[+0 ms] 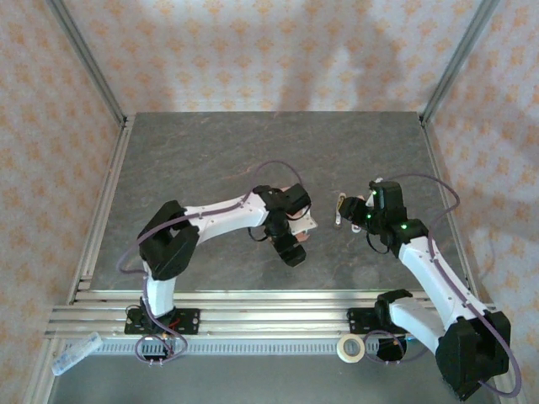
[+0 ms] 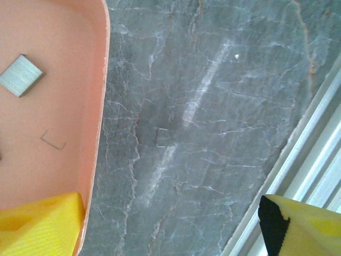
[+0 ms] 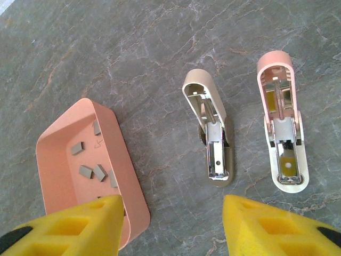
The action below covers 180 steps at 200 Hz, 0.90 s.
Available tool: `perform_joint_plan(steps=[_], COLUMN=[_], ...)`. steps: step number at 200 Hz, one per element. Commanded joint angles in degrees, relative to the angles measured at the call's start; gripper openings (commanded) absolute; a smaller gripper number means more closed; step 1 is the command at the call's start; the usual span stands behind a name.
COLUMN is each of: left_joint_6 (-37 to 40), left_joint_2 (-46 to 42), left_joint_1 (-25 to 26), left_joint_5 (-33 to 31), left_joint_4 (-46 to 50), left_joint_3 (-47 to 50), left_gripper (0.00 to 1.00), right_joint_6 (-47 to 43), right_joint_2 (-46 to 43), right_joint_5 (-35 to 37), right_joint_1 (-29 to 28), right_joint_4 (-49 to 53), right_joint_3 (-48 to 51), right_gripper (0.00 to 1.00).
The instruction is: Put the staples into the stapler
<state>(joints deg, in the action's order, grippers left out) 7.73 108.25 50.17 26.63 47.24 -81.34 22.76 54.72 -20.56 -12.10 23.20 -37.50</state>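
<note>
The stapler (image 3: 282, 125), pink and white, lies opened flat on the grey table in the right wrist view, its metal channel facing up. Several staples (image 3: 93, 172) lie as short grey strips in the salmon-pink tray (image 3: 125, 160) on the left. My right gripper (image 3: 171, 213) hangs open above bare table, between the tray and the stapler, holding nothing. In the left wrist view one strip of staples (image 2: 20, 75) lies in the tray (image 2: 98, 106). My left gripper (image 2: 170, 229) is open and empty, one finger (image 2: 42, 226) over the tray's corner.
A cream stapler (image 3: 210, 133) lies open just left of the pink one. One loose staple (image 2: 162, 137) lies on the table beside the tray, another (image 2: 53, 141) inside it. Aluminium rails (image 1: 269, 307) run along the near edge, with a tape roll (image 1: 350, 348) there.
</note>
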Motion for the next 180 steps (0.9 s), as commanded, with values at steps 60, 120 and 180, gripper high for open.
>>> perform_joint_plan(steps=[60,120,180], left_joint_6=[-13.7,-25.8,-34.4], left_joint_2=[-21.7,-35.7,-38.0], left_joint_1=[-2.7,-10.6,-16.8], left_joint_5=[-10.8,-19.2,-23.9], left_joint_4=[-16.7,-33.6,-45.3], left_joint_3=[14.9,32.5,43.0], left_gripper=[0.94,1.00,1.00], right_joint_6=[-0.3,-5.0,-11.0], right_joint_2=[4.2,15.6,28.0], right_joint_5=[5.6,9.3,8.6], right_joint_1=[-7.7,-16.5,-23.0], right_joint_4=[2.9,6.8,11.5], right_joint_3=[-6.8,-16.1,-26.1], right_gripper=[0.50,0.48,0.43])
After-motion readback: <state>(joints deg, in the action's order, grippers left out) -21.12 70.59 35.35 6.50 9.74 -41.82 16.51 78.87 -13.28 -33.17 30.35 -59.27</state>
